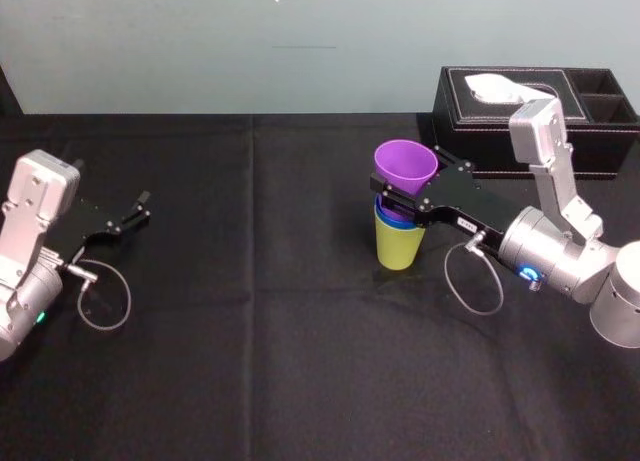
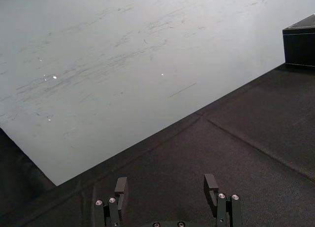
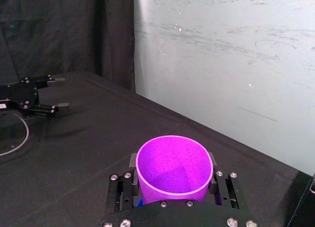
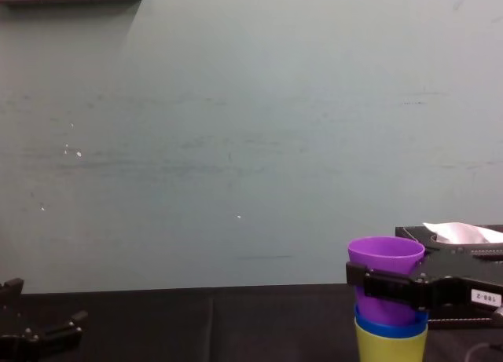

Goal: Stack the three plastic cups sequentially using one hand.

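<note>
Now, purple cup (image 1: 405, 164) between jaws of right tool (image 1: 409, 188), atop blue cup (image 4: 391, 325).

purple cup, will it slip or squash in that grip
Probably stiff enough: the right gripper holds the purple cup by its sides and the rim looks round. Its smooth tapered wall might slide in the jaws. Seated in the blue cup, it seems unlikely to tip.
</note>
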`<state>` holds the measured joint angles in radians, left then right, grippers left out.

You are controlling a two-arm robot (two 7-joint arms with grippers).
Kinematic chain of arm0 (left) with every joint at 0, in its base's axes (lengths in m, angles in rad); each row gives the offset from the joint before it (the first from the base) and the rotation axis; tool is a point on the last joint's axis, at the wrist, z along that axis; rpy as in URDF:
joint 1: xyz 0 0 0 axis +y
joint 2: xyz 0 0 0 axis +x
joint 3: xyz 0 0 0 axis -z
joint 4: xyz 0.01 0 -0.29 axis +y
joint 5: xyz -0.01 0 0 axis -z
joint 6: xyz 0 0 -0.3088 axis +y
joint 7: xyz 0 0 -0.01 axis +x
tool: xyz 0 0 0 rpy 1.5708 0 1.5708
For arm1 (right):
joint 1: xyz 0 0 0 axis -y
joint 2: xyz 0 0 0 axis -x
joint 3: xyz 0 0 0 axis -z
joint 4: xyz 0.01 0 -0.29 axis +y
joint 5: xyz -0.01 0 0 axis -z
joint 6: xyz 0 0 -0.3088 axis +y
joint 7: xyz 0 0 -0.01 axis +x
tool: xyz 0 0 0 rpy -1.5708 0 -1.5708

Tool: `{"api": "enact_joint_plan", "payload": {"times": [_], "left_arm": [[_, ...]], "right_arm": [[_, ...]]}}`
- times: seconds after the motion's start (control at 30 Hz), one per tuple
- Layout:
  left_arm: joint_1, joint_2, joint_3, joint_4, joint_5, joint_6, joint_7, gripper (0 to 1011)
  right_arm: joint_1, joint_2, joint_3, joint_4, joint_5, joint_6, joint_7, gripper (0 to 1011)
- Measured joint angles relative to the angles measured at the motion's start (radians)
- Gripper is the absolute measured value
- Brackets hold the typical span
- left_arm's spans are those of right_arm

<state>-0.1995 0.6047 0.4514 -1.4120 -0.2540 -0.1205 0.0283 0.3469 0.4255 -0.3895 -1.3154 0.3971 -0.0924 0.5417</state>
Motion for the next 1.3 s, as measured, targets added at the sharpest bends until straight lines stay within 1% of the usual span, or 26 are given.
{"api": "enact_joint_plan", "payload": {"times": [0.5, 0.9, 1.3], "left_arm": [[0.000, 0.000, 0.000, 0.000, 0.000, 0.000, 0.000, 1011], [0.000, 0.000, 0.000, 0.000, 0.000, 0.000, 0.000, 1011], [0.000, 0.000, 0.000, 0.000, 0.000, 0.000, 0.000, 1011]], "right_arm": [[0.010, -0.013, -0.002, 0.030, -0.015, -0.004, -0.002, 750], [0.003, -0.015, -0.003, 0.033, -0.021, 0.001, -0.003, 750], [-0.016, -0.010, -0.006, 0.019, -0.028, 0.004, -0.004, 751]]}}
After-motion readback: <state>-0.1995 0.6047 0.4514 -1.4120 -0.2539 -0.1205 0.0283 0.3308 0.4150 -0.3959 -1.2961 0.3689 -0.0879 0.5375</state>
